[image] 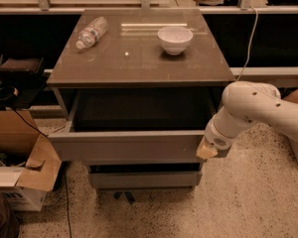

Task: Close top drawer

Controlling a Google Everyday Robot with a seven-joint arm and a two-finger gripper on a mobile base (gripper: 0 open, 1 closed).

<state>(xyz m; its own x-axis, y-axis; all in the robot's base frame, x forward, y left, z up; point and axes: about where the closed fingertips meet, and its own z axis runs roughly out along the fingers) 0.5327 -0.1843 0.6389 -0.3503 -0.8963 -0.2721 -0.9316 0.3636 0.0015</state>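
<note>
- Camera view: the top drawer [124, 146] is sitting pulled well out beneath the table [139, 68] in the middle of the frame. Its dark box is lying open to view and its flat grey front is facing the lower edge.
- The claw [207, 150] is hanging at the right end of that front panel, centre right, touching or just beside its corner. I cannot tell which, but the claw is closed.
- Judging by this, the closing push is only beginning, with the drawer nowhere near shut.
- The next move is calling for a steady push on the front, straight toward the upper part of the frame. Pressing so near one corner is risking a skewed, jamming drawer.
- A bottle [91, 32] is lying at the table's upper left, and a white bowl [175, 38] is standing to its right.
- No brand or writing is proving readable on the bottle's label.
</note>
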